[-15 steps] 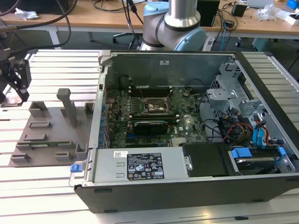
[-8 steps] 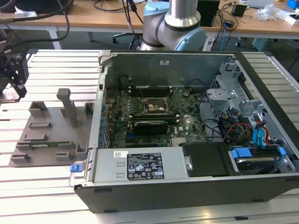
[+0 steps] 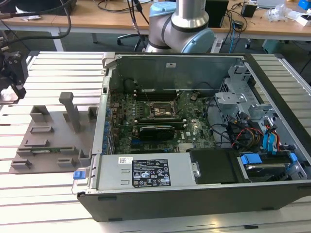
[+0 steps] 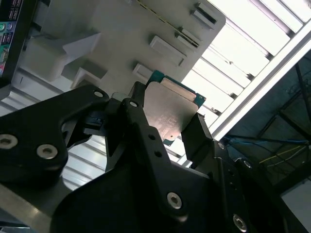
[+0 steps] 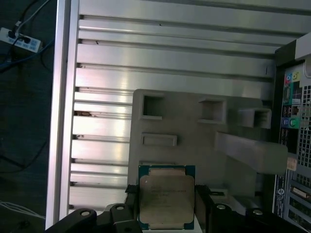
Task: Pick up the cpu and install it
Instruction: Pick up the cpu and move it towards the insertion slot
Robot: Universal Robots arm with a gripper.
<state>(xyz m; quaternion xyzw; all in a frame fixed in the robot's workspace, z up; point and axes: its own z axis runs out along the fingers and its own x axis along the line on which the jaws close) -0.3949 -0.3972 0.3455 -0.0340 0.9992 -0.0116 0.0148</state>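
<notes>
Clamped in the gripper (image 5: 166, 199): the cpu (image 5: 166, 203), jaws closed on two opposite edges of its green board, pale metal lid turned toward the first wrist view. Apparently lifted off the grey fixture plate (image 5: 194, 141) and hanging well above it, over the slatted aluminium table (image 5: 170, 63) toward the exterior view's left edge. Well apart from the socket (image 3: 163, 110) on the motherboard inside the open computer case (image 3: 194, 194).

Probably very light, thin and stiff, so needing little squeeze. Smooth lid and narrow rim likely slippery, so prone to tilting or sliding if pinched off-centre. Underside contacts to be judged fragile, as are the board's corners. Best taken as here: by the side edges only, centred between the fingers (image 4: 141, 116), kept flat, never touching top or bottom faces.
</notes>
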